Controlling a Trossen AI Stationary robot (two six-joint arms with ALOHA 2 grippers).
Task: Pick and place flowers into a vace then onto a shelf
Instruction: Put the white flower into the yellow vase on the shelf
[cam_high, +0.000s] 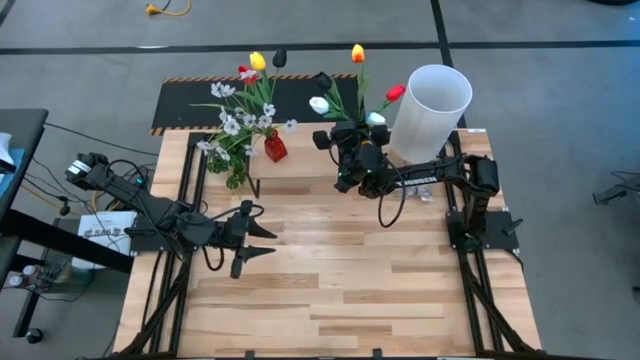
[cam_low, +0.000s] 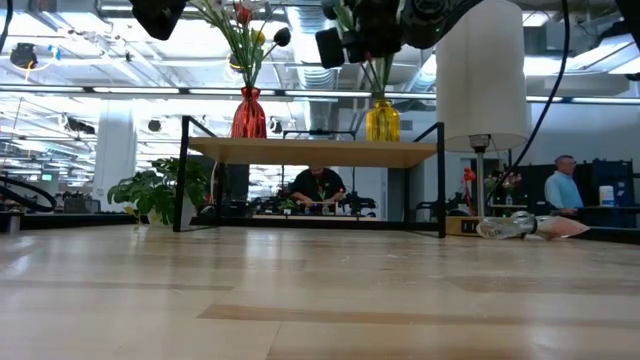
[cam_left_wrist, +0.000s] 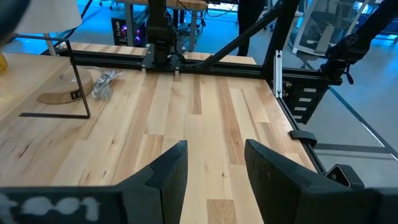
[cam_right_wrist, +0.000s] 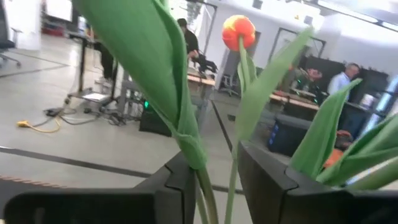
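The shelf (cam_low: 310, 152) stands at the table's far side. On it are a red vase (cam_low: 249, 113) and a yellow vase (cam_low: 382, 121), each standing on its base and holding flowers. An orange tulip (cam_high: 358, 52), a red tulip (cam_high: 395, 93) and a white tulip (cam_high: 319, 104) rise from the yellow vase. My right gripper (cam_right_wrist: 217, 168) is open and level above that vase, with two green stems (cam_right_wrist: 206, 193) between its fingers. My left gripper (cam_high: 262, 240) hangs open over the table's left middle, with nothing between its fingers (cam_left_wrist: 214, 168). My right gripper's fingers (cam_right_wrist: 264, 180) stand apart on either side of two green stems (cam_right_wrist: 232, 177), level and across them, well below the orange tulip's head (cam_right_wrist: 239, 31). I cannot tell whether either finger touches a stem.
A tall white cylinder (cam_high: 432, 105) stands just right of the yellow vase, close to my right arm. A crumpled clear wrapper (cam_low: 520, 227) lies on the table at its foot. A leafy green plant stands by the shelf's left end. People are in the room beyond.
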